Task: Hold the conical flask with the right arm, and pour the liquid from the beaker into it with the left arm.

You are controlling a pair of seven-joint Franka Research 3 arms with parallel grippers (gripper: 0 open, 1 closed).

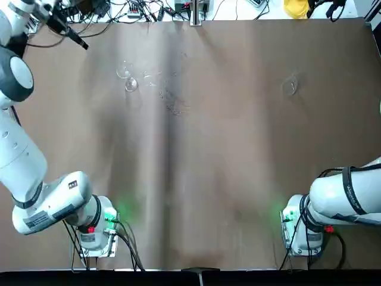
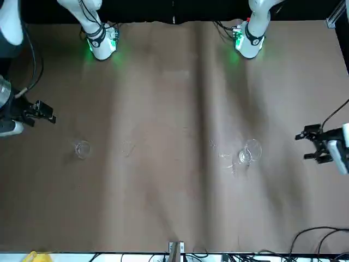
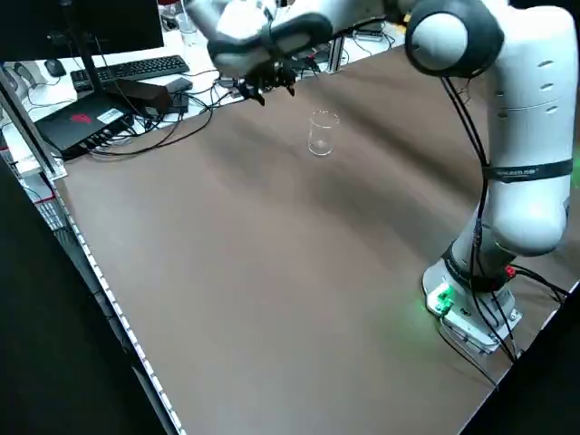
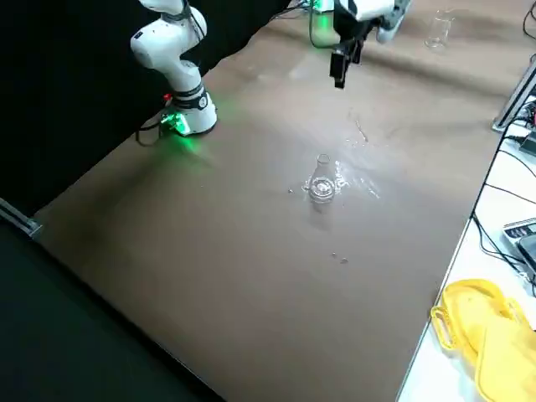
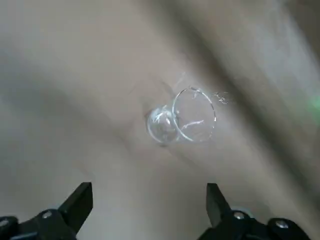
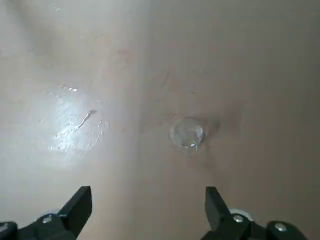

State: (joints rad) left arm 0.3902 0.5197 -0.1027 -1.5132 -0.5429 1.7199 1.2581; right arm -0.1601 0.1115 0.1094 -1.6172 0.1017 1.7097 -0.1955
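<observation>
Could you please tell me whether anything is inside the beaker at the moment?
The beaker stands upright on the brown table, clear right through; no liquid level is visible, though a thin clear layer at the bottom can't be ruled out.

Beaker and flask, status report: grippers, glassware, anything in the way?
Left gripper open above the beaker. Right gripper open above the conical flask. Both glasses upright on the table, untouched. Nothing between them.

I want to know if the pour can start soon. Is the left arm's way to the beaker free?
Probably yes. The left gripper hangs open above the beaker, which stands alone on bare table; nothing lies between them. The conical flask stands far off.
</observation>
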